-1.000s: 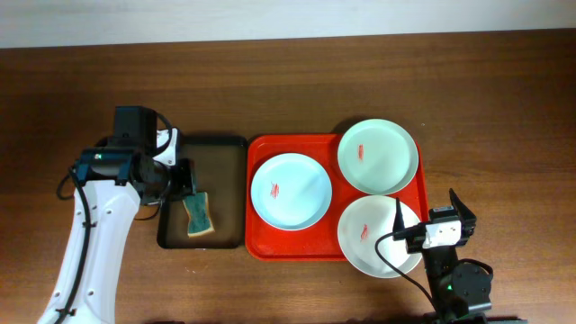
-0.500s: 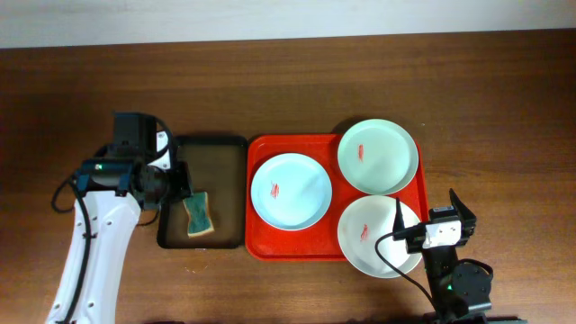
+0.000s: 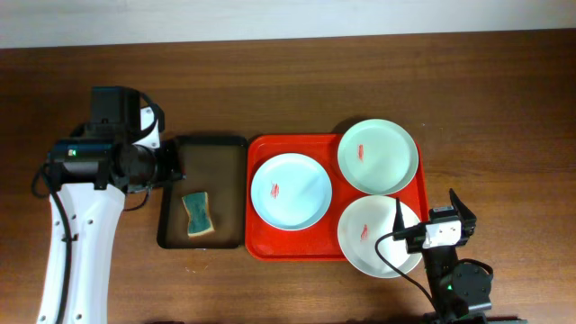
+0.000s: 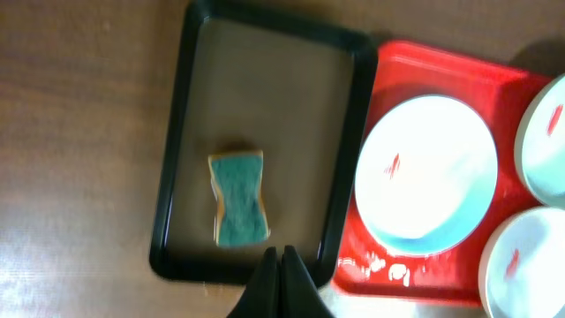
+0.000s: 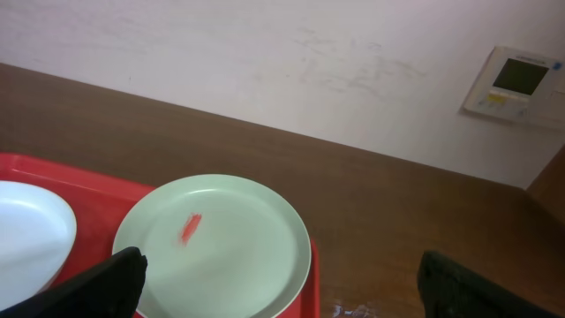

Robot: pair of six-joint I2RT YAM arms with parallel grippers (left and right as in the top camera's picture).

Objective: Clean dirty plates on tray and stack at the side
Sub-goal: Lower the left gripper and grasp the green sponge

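Heads up, your left gripper is pinched shut on nothing, hanging over the edge of the black tray, with the sponge lying loose just ahead of its tips. The three plates sit on the red tray beyond that, each showing a red smear. Your right gripper is spread wide and empty, with the mint plate right in front of it.
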